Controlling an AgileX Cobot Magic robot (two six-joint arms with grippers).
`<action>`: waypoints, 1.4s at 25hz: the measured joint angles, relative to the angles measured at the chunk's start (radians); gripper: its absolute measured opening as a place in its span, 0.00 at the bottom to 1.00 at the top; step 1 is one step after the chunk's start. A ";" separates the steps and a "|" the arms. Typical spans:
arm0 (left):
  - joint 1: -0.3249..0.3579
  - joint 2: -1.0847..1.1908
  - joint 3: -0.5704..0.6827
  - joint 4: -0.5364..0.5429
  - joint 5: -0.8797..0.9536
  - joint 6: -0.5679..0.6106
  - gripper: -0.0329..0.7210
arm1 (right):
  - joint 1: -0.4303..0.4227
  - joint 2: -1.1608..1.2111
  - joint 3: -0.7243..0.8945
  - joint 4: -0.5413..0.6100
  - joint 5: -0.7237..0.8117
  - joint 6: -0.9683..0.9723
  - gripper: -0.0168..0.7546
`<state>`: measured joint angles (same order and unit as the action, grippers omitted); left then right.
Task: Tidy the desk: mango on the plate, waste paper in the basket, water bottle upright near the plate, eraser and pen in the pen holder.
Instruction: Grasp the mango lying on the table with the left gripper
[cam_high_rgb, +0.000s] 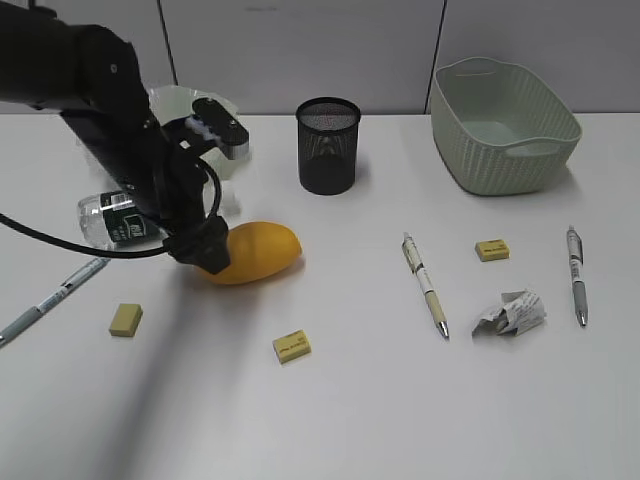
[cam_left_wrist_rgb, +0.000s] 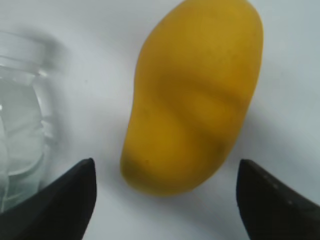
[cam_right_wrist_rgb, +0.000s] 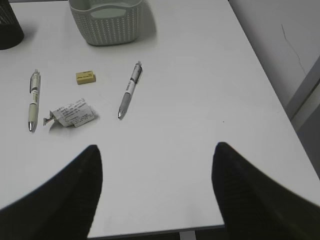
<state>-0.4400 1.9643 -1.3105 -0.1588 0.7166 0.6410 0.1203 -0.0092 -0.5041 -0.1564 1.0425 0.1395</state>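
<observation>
My left gripper (cam_left_wrist_rgb: 165, 200) is wide open with the smooth yellow oval mango (cam_left_wrist_rgb: 195, 95) at 12 o'clock, touching nothing, and my right gripper (cam_right_wrist_rgb: 157, 190) is open and empty.

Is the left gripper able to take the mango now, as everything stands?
Probably yes. The left gripper stands open with the mango between its fingers; the lying water bottle is close beside one finger but not between them.

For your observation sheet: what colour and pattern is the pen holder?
Black wire mesh; the pen holder shows best in the exterior view.
</observation>
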 joint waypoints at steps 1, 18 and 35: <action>0.000 0.010 -0.009 0.002 -0.001 0.001 0.94 | 0.000 0.000 0.000 0.000 0.000 0.000 0.72; 0.000 0.148 -0.082 -0.034 0.002 0.033 0.93 | 0.000 0.000 0.000 0.000 0.000 0.000 0.72; 0.000 0.099 -0.084 -0.113 0.052 0.033 0.79 | 0.000 0.000 0.000 0.000 0.000 0.000 0.72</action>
<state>-0.4400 2.0636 -1.3940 -0.2715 0.7688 0.6740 0.1203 -0.0092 -0.5041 -0.1564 1.0425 0.1395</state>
